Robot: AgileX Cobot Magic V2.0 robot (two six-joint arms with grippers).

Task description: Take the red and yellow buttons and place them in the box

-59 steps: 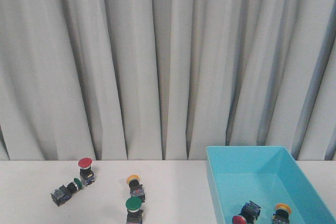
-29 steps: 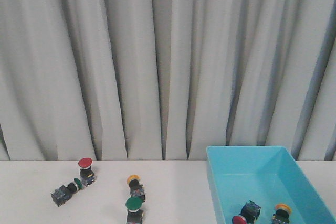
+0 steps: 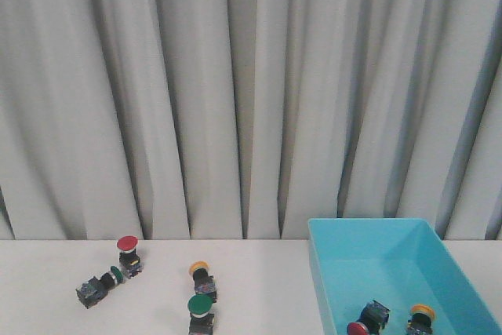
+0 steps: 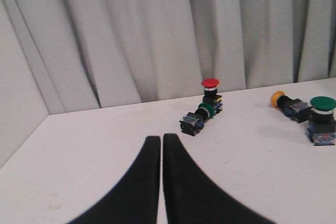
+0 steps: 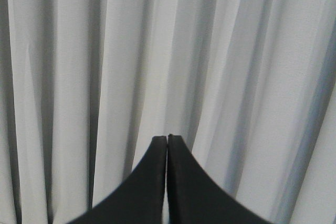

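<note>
Left wrist view had my left gripper [image 4: 161,139] pressed together, empty, low, pointing over the table left of the red button [image 4: 210,88]. Right gripper [image 5: 167,138] also closed, facing curtain. Box [image 3: 329,250] already held 2.

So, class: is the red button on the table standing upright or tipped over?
Upright. The red button stands with its red cap on top and its body below, beside a green button lying on its side.

Turquoise box [image 3: 337,272]; red button [image 3: 127,244]; yellow button [image 3: 198,268]; green button [image 3: 201,306]; white table [image 3: 259,288]; grey curtain [image 3: 235,92].
</note>
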